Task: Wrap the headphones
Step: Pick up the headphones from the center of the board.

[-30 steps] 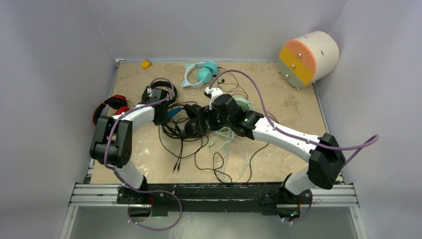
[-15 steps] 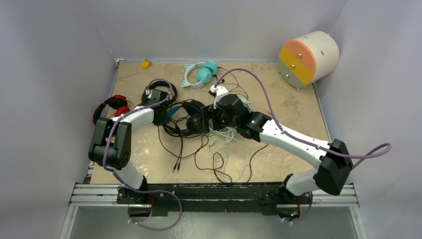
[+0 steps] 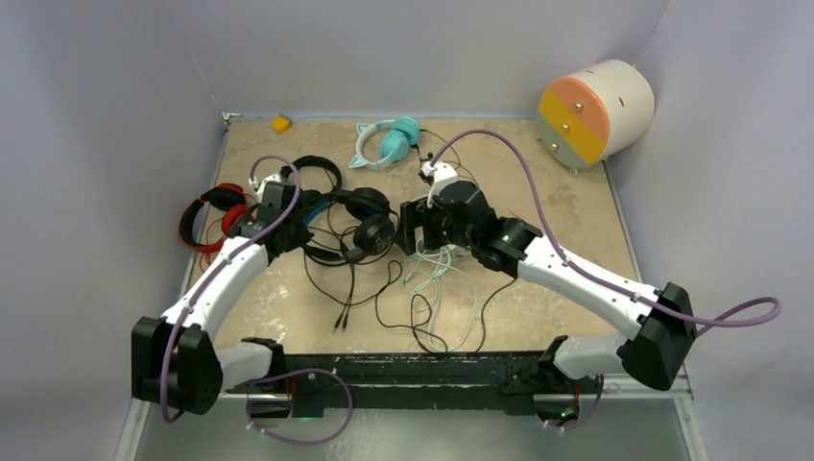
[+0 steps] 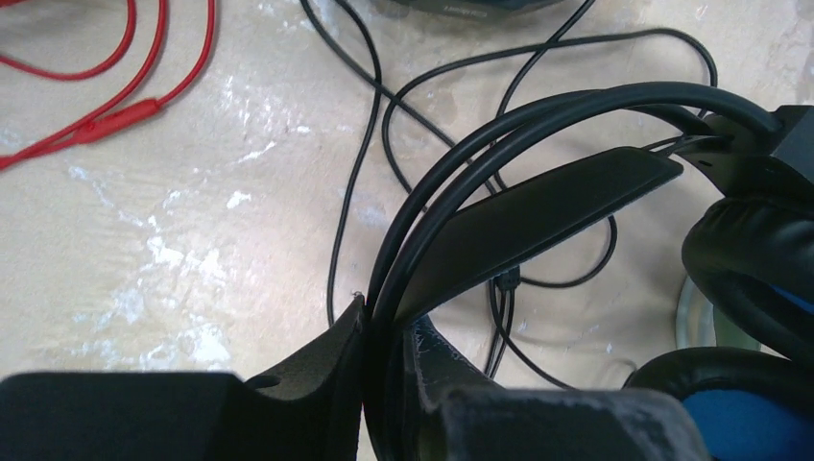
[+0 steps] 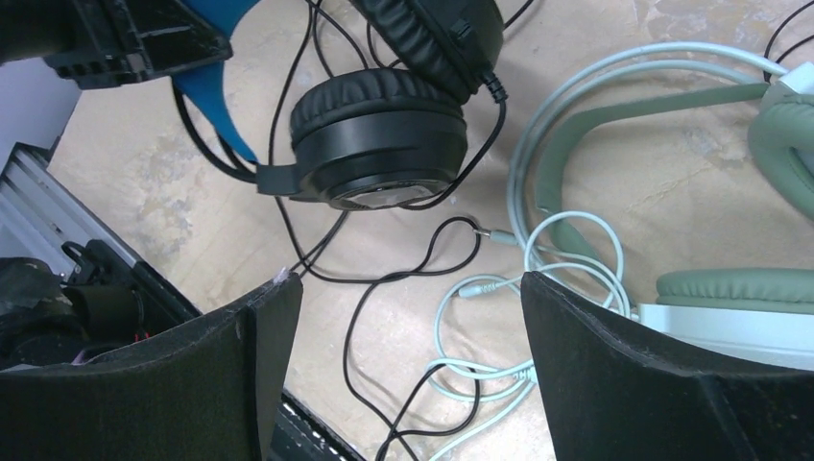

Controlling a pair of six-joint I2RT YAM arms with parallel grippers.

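Inspector: Headphones, position?

Clerk: Five sets, four on the table and one lifted. The black-and-blue headset is held up in the middle. The left gripper is pinched tight on its headband, one jaw pressed to each side.

Inspector: The others?

Clerk: The red headset is at the left edge, and the all-black headset is just beyond the left gripper. The teal cat-eared headset is at the back. The mint-green headset is just beside the black earcup, largely under the right arm.

Inspector: Right gripper?

Clerk: The right gripper is spread wide and holds nothing. It hovers over the loose leads between the black earcup and the mint-green band.

Inspector: Progress?

Clerk: Barely begun, in my judgement. The cables sprawl toward the near edge in a black and pale-green tangle, and the red lead lies loose as well. I can see no cable wound round any set, so all five are left to do. The hold on the band looks like securing the first set. The leads cross one another and would likely need separating before winding.
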